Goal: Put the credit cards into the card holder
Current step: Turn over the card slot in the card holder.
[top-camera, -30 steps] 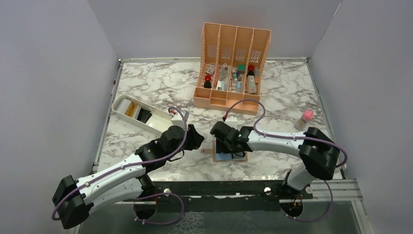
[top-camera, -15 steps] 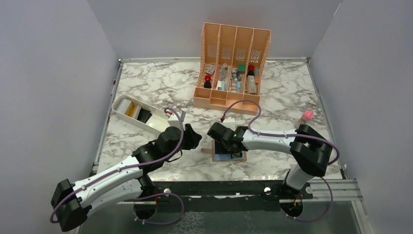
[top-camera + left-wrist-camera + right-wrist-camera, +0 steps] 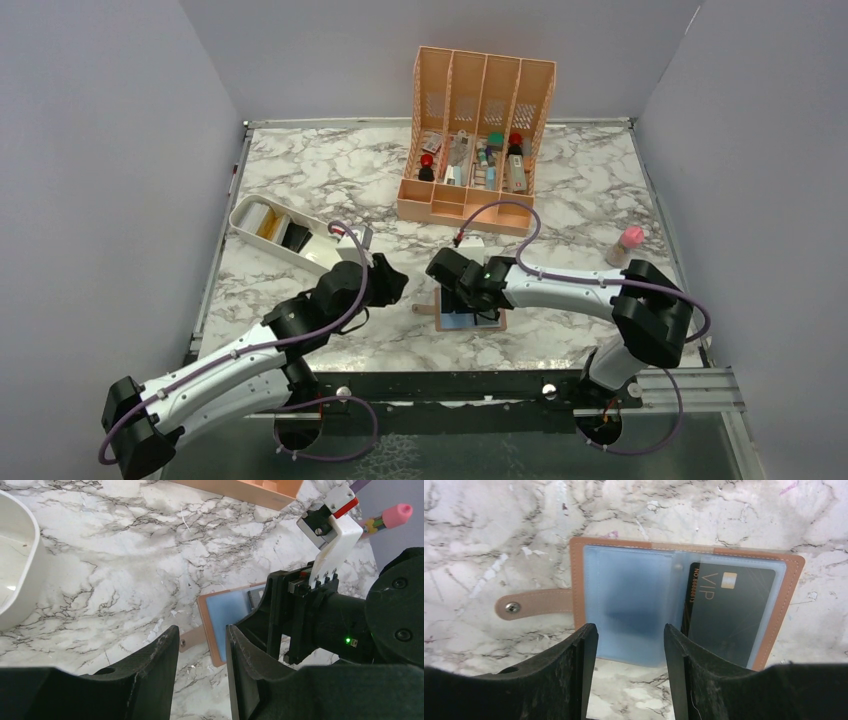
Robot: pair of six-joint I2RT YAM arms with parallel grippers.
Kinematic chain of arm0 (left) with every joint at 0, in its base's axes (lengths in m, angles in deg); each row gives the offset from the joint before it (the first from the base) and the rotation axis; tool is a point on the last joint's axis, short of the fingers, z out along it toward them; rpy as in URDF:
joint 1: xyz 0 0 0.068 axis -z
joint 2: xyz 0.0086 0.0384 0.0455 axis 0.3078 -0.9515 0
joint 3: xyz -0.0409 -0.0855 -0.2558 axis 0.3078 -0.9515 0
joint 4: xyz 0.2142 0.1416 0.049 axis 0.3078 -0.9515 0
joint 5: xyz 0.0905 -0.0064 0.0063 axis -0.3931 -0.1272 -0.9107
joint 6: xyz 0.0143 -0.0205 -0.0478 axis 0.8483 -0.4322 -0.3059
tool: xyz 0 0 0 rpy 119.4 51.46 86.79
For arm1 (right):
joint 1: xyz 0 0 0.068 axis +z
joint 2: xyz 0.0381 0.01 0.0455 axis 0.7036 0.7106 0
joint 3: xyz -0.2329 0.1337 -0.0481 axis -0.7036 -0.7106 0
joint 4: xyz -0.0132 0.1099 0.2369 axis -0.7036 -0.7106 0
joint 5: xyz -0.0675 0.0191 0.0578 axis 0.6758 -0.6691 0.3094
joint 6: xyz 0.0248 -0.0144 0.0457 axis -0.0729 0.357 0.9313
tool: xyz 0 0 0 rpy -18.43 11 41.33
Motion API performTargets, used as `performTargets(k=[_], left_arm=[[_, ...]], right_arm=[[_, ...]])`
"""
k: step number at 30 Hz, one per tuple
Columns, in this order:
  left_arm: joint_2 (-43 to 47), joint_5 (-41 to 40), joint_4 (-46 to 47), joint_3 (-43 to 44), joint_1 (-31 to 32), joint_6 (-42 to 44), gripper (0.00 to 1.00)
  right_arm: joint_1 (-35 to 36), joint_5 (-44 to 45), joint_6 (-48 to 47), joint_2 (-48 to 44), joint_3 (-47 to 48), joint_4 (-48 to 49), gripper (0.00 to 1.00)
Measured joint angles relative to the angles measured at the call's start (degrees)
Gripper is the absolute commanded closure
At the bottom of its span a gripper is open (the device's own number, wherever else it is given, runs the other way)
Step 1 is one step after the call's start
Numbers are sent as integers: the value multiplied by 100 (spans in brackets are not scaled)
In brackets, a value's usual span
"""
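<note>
The brown card holder (image 3: 579,580) lies open on the marble, light blue inside, with its snap tab (image 3: 531,605) pointing left. A black VIP card (image 3: 729,615) sits in its right-hand pocket. My right gripper (image 3: 630,630) is open and empty, hovering just above the holder's left blue pocket (image 3: 470,320). My left gripper (image 3: 202,632) is open and empty, just left of the holder (image 3: 225,615) near the tab. In the top view it (image 3: 392,280) sits between the holder and the white tray (image 3: 330,255). That tray holds a gold flat item (image 3: 266,222) and a black one (image 3: 296,236), apparently cards.
A tall peach compartment organizer (image 3: 478,130) with small bottles stands at the back centre. A pink-capped bottle (image 3: 626,244) stands at the right, also seen in the left wrist view (image 3: 395,516). The white tray's rim (image 3: 20,580) is close on the left.
My left arm has drawn slightly back and left, towards the white tray. My right gripper has stayed over the open card holder, barely shifting.
</note>
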Motion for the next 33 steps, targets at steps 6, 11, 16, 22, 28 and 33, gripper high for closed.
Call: performTargets(k=[6,11,16,22,28,33], left_arm=[[195,-87,-57,50,0,13,58],[420,-136,-136,50,0,13,58],[573,-212,-184,50,0,13,58],[549,-236,-249,50,0,13,58],[520,-240,-275,50,0,11,58],[514,-260,-299,50,0,11,58]], right_arm=[[63,-11,0,-13,103,7,44],[76,-2,4,238,129,7,45],[87,0,4,487,153,11,45],[90,7,4,557,210,-4,42],[109,15,24,557,219,-4,44],[127,44,42,507,225,-42,45]])
